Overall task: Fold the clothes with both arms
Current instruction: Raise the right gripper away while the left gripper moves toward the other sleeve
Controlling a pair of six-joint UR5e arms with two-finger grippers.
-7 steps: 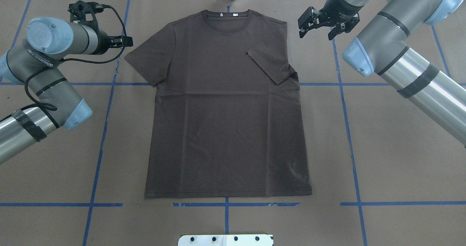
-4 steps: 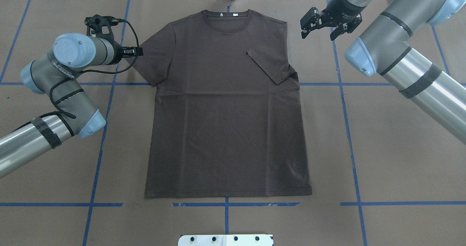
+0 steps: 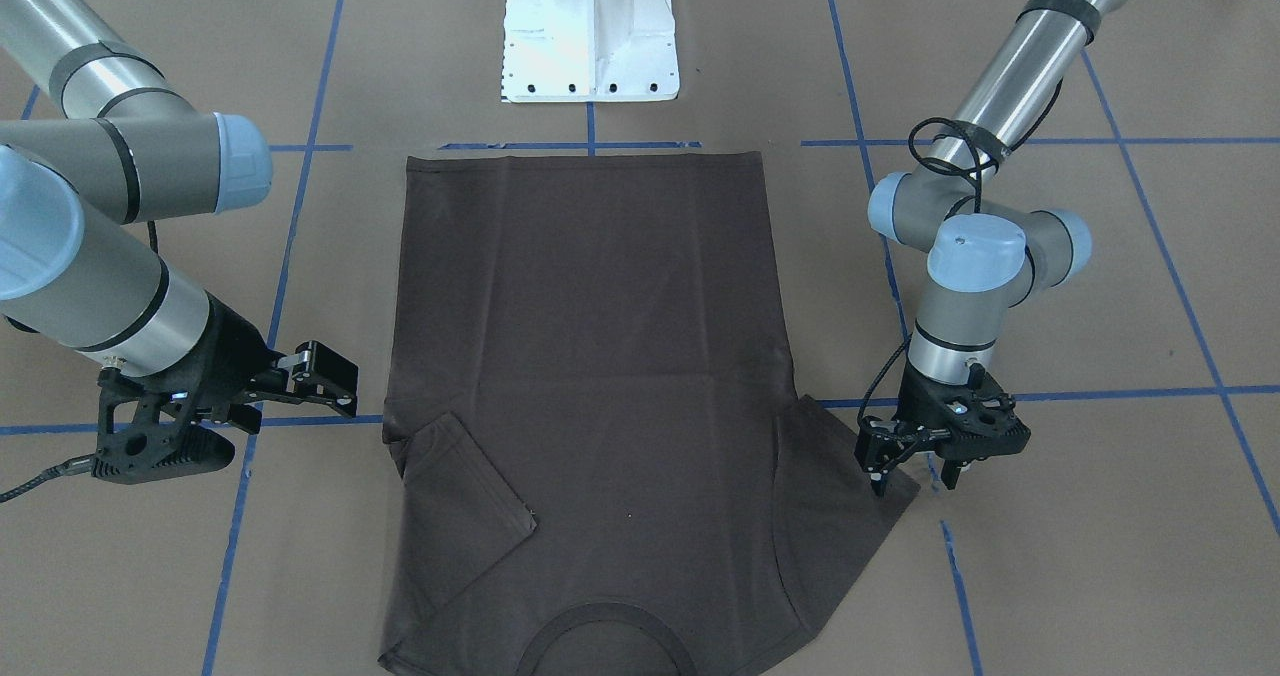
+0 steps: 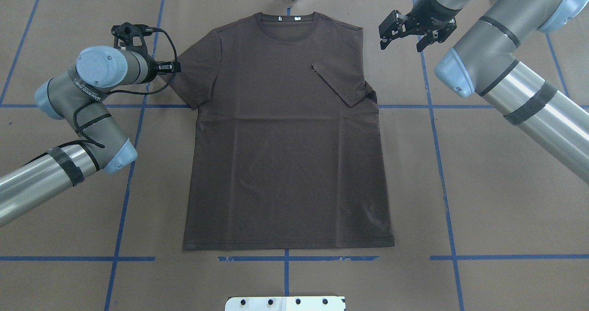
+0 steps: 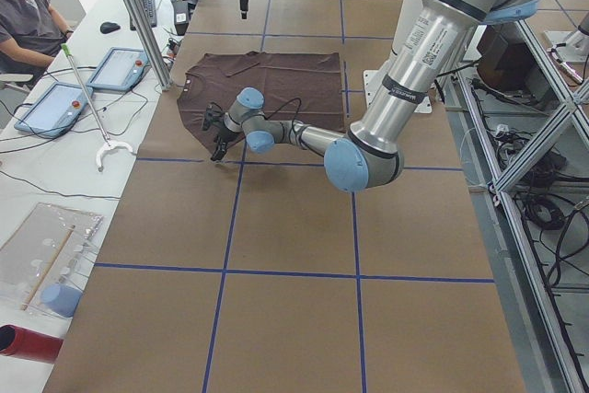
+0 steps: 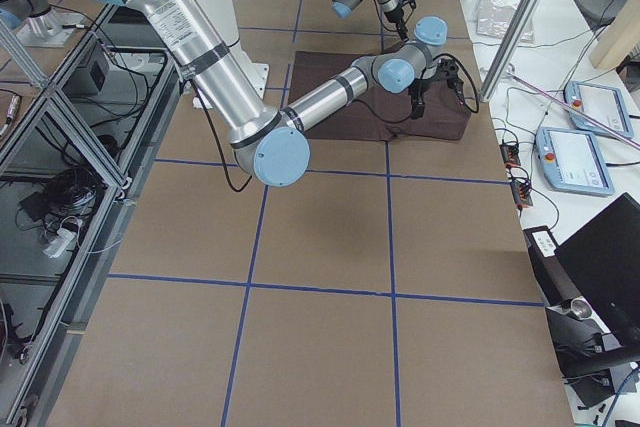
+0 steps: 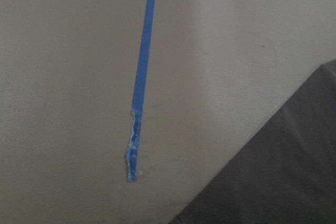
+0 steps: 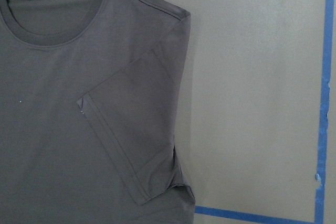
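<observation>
My left gripper point(image 3: 914, 474) is pointing down at a tilt, jaws spread, T-shirt point(image 3: 590, 356) sleeve edge just beneath | my right gripper point(image 4: 400, 38) is hovering tilted, jaws spread, T-shirt beside it

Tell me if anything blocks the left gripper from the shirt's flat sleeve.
Nothing visible does. The left gripper hangs open at the outer edge of the T-shirt's flat sleeve, with only bare brown table cover beside it.

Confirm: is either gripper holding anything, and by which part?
Nothing held. Left gripper open at the sleeve edge of the T-shirt, not clamped on it; right gripper open, clear of the fabric.
</observation>
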